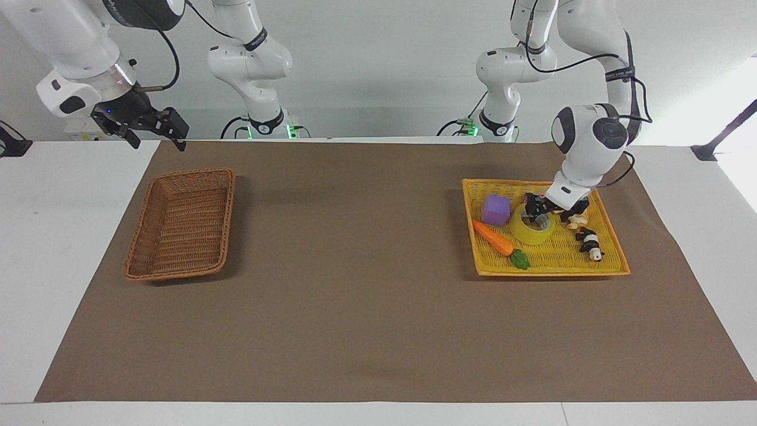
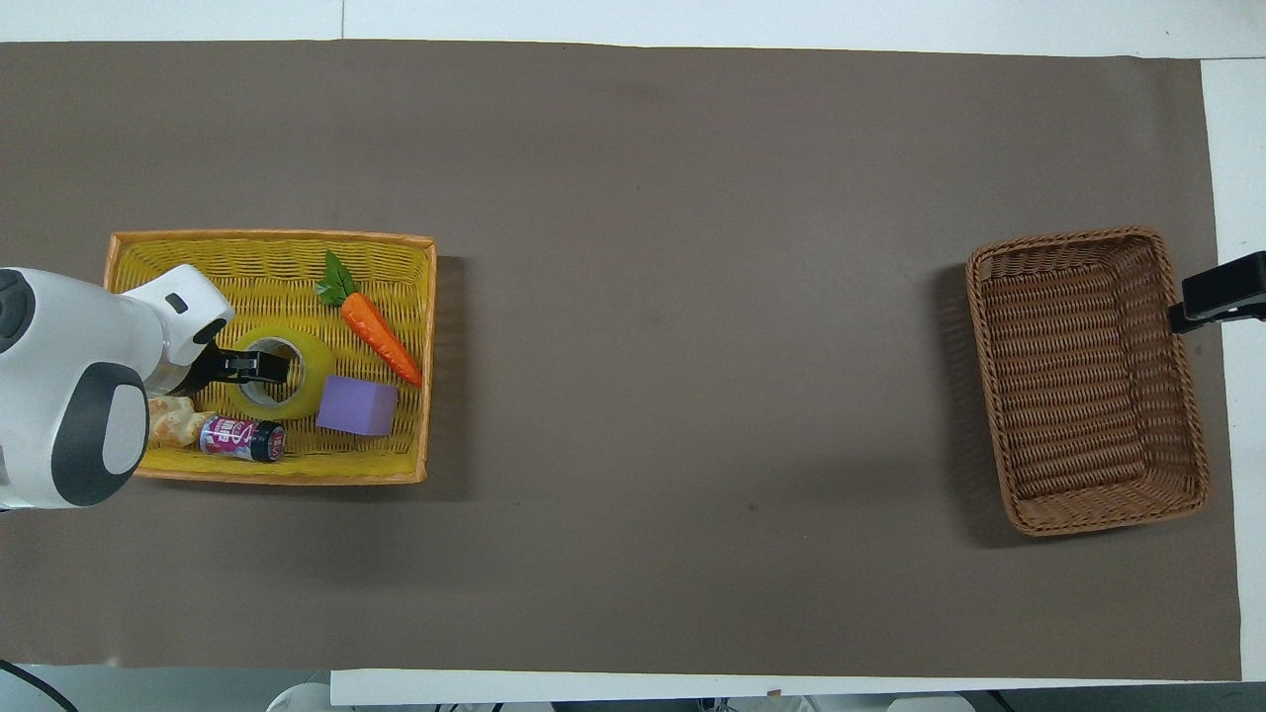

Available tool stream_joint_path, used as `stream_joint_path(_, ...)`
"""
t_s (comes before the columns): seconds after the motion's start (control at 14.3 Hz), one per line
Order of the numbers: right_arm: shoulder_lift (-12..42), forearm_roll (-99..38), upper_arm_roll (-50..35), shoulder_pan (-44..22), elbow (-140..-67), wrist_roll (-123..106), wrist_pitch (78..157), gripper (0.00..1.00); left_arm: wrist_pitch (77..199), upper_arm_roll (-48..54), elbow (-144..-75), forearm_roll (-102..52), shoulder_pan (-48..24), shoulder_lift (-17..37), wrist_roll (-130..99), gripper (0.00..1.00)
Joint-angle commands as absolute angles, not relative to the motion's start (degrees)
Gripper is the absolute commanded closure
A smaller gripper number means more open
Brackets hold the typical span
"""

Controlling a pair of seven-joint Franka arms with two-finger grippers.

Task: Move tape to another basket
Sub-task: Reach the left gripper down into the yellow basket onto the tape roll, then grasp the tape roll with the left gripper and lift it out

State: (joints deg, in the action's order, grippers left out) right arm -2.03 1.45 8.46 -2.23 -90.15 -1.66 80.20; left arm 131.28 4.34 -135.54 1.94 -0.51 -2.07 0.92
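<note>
The tape [image 1: 531, 235], a yellow roll with a white core, lies flat in the bright yellow basket [image 1: 556, 255] at the left arm's end of the table. My left gripper [image 1: 537, 217] is down at the roll, its tips at the core hole and the rim. The overhead view shows it reaching over the tape [image 2: 313, 372] with its tips [image 2: 265, 366] over the hole. The brown wicker basket [image 1: 228, 219] stands empty at the right arm's end and also shows from overhead [image 2: 1088, 381]. My right gripper [image 1: 155, 137] waits open in the air beside it.
The yellow basket [image 2: 267, 265] also holds a purple cube [image 1: 495, 209], a toy carrot [image 1: 494, 236], a croissant [image 1: 575, 220], a small can [image 2: 242, 438] and a black-and-white toy [image 1: 591, 244]. A brown mat [image 1: 355, 284] covers the table.
</note>
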Motion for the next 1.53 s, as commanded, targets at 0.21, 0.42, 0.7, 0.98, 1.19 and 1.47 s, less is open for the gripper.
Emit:
stream_joint_path(0.21, -3.08, 1.58, 8.53, -2.28, -91.32, -2.55, 80.68, 0.0, 137.02, 3.6, -137.64, 1.41, -0.44, 1.14, 1.41, 0.14)
stream_joint_path(0.42, -3.08, 1.58, 8.44, -2.28, -91.32, -2.55, 80.68, 0.0, 137.11, 3.69, -137.64, 1.41, -0.44, 1.49, 1.06, 0.32)
stream_joint_path(0.7, -3.08, 1.58, 8.52, -2.2, -91.32, -2.55, 80.68, 0.0, 136.23, 3.6, -136.85, 1.41, -0.26, 1.58, 0.97, 0.98)
stream_joint_path(0.98, -3.08, 1.58, 8.53, -2.2, -91.32, -2.55, 80.77, 0.0, 124.23, 3.69, -125.64, 1.32, 0.96, 1.93, 1.58, 1.0)
stream_joint_path(1.19, -3.08, 1.58, 8.44, -2.2, -91.23, -2.55, 80.68, 0.0, 117.26, 3.87, -115.26, -3.04, -0.95, 3.69, 0.27, 1.0)
stream_joint_path(1.47, -3.08, 1.58, 8.44, -2.2, -91.32, -2.55, 80.68, 0.0, 119.43, 3.87, -111.45, -10.89, -10.43, 4.39, -14.63, 1.0)
